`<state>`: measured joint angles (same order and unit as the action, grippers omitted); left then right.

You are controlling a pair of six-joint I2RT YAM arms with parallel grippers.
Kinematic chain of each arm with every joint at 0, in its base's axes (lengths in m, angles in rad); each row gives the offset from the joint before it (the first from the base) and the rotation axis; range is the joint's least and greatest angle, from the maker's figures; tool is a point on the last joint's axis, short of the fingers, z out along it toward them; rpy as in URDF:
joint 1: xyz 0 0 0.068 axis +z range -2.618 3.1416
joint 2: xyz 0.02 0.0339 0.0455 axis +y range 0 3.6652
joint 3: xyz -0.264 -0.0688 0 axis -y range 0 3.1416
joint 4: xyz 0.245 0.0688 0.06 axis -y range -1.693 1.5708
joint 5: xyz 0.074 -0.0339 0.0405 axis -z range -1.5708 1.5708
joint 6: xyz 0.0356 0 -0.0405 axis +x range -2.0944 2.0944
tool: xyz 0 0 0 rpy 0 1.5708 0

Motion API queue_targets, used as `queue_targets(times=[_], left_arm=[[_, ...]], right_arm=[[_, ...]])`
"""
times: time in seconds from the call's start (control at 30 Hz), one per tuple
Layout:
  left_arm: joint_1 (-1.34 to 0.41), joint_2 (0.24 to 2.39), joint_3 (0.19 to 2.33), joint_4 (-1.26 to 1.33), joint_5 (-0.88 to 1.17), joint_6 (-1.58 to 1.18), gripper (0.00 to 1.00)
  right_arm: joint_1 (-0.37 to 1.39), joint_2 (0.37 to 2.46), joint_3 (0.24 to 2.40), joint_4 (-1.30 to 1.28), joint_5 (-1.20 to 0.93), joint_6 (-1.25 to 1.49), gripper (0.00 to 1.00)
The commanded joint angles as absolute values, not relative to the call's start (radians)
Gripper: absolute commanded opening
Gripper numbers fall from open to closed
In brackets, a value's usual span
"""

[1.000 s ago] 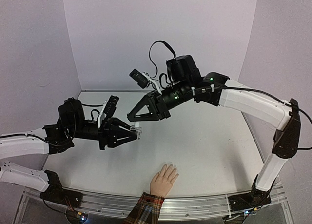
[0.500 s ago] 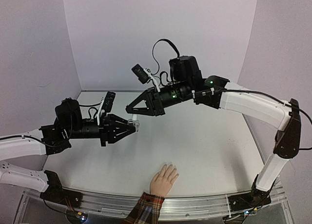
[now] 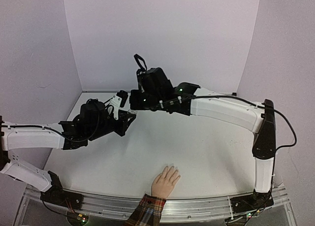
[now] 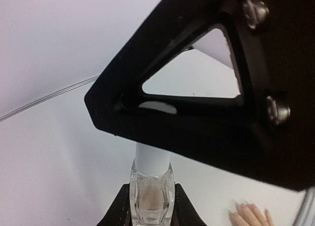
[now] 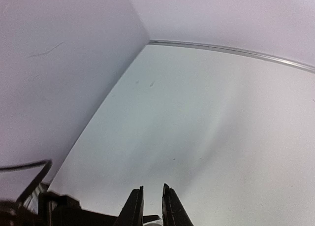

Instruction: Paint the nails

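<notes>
Bottle [image 4: 150, 200] in left pincer [image 4: 151, 215], white cap [image 4: 152, 159] in right pincer [image 5: 151, 206]

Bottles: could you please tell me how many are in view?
1: a clear, white-capped bottle, gripped by the left hand above the table, its cap at the right hand. More may be hidden.

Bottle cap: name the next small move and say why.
Probably twist the right gripper to unscrew the white cap: it looks shut on that cap, the left gripper clamps the clear bottle, and the nails look bare.
</notes>
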<state>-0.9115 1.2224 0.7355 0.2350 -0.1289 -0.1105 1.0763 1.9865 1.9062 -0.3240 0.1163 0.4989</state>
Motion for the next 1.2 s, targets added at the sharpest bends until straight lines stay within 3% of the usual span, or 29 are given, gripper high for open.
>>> queue_targets(times=[0.0,0.1,0.23,0.3,0.37,0.47,0.6,0.73,0.93,1.17], left_arm=[[-0.947,1.302,0.818,0.472,-0.393,-0.026,0.00],[-0.953,1.303,0.792,0.474,-0.383,-0.057,0.00],[-0.953,1.242,0.757,0.400,-0.293,-0.128,0.00],[-0.953,1.199,0.739,0.349,-0.231,-0.157,0.00],[-0.952,1.153,0.731,0.281,-0.131,-0.180,0.00],[-0.948,1.099,0.714,0.240,0.065,-0.202,0.00],[-0.934,1.051,0.698,0.267,0.382,-0.220,0.00],[-0.933,1.025,0.696,0.319,0.562,-0.226,0.00],[-0.930,1.014,0.707,0.347,0.638,-0.222,0.00],[-0.930,1.029,0.713,0.349,0.651,-0.227,0.00]], right_arm=[[1.190,2.078,2.022,-0.552,0.280,0.750,0.00],[1.193,2.061,2.011,-0.552,0.306,0.735,0.06],[1.139,1.953,1.922,-0.528,0.238,0.630,0.44],[1.099,1.884,1.877,-0.511,0.113,0.549,0.63],[1.061,1.834,1.843,-0.508,-0.053,0.390,0.74],[1.020,1.767,1.813,-0.512,-0.335,0.155,0.80],[0.981,1.710,1.757,-0.511,-0.701,-0.079,0.81],[0.972,1.700,1.784,-0.505,-0.864,-0.125,0.74],[0.971,1.753,1.859,-0.499,-0.982,-0.073,0.45],[0.971,1.755,1.846,-0.463,-0.960,-0.028,0.30]])
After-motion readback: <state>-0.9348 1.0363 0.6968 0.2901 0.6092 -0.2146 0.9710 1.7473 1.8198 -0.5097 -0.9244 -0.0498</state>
